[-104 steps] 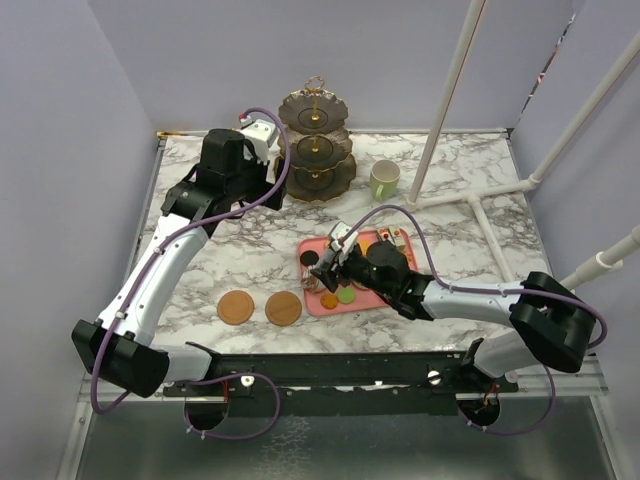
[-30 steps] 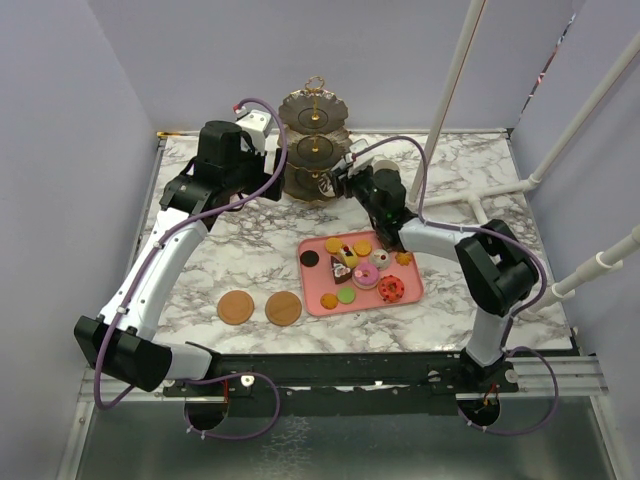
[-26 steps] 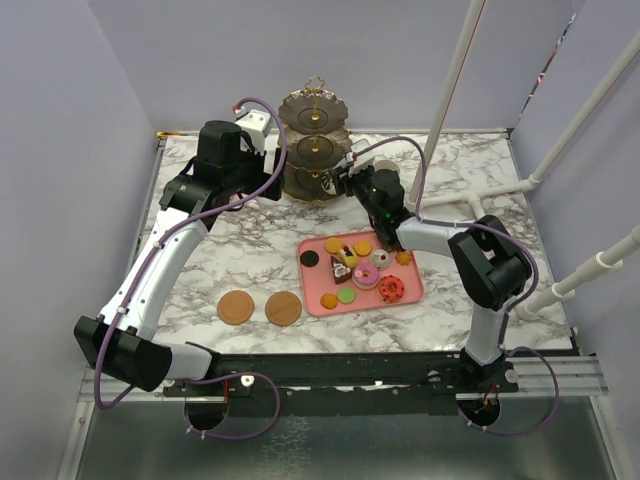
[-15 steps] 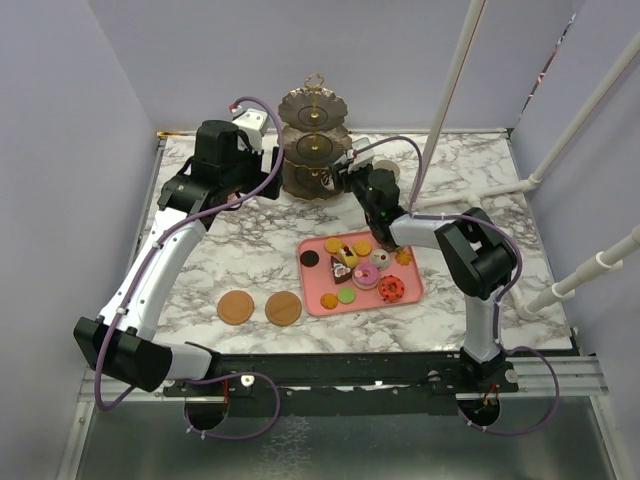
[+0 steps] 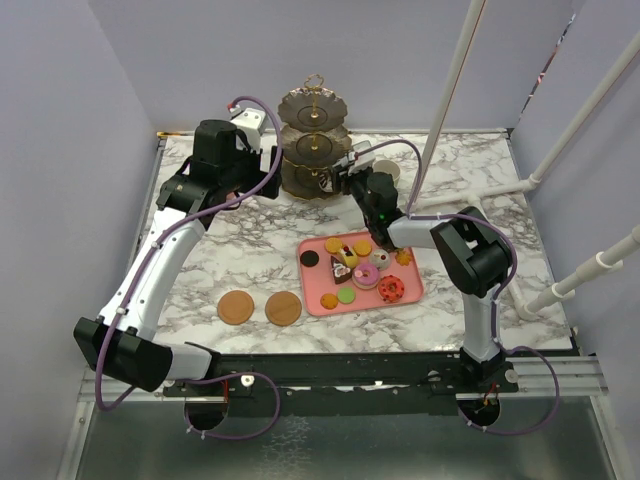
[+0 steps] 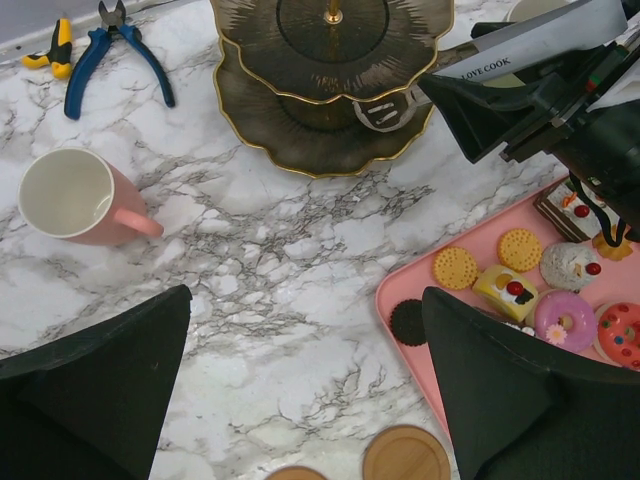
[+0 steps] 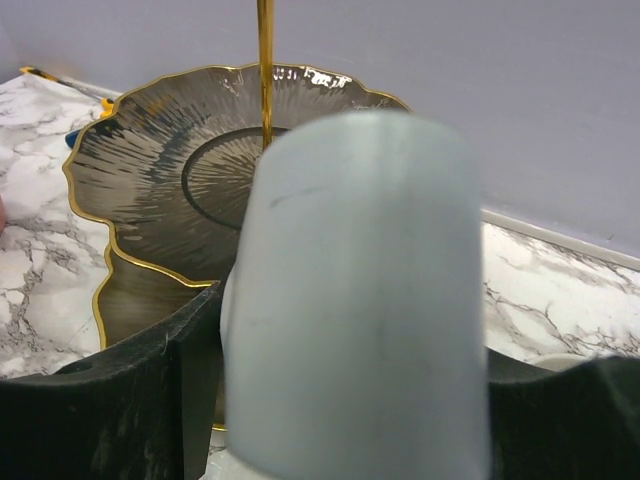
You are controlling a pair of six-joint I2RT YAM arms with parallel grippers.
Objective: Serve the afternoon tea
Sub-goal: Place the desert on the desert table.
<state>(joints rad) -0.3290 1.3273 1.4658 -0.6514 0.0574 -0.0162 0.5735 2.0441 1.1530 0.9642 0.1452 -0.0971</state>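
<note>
The dark three-tier stand [image 5: 315, 150] stands at the back; it also shows in the left wrist view [image 6: 330, 80] and the right wrist view [image 7: 180, 180]. My right gripper [image 5: 345, 183] is at its lower tiers, partly open around a pale white toy piece [image 7: 355, 300] marked LOVE COOK [image 6: 540, 40]. My left gripper [image 6: 300, 400] is open and empty, high above the table left of the stand. Toy pastries [image 5: 360, 268] lie on the pink tray. The pink mug [image 6: 70, 195] stands left. The pale-green mug [image 5: 383, 170] is mostly behind my right arm. Two coasters [image 5: 260, 307] lie in front.
The flat pink tray [image 5: 410, 292] lies right of centre. Blue-handled pliers [image 6: 110, 50] lie at the back left by the wall. White pipes [image 5: 470, 195] cross the right side of the table. Purple walls close in the back and sides.
My right gripper left the tray with the pale piece and reached the stand; over the last second it crept closer to the tiers. My left arm barely shifted.
</note>
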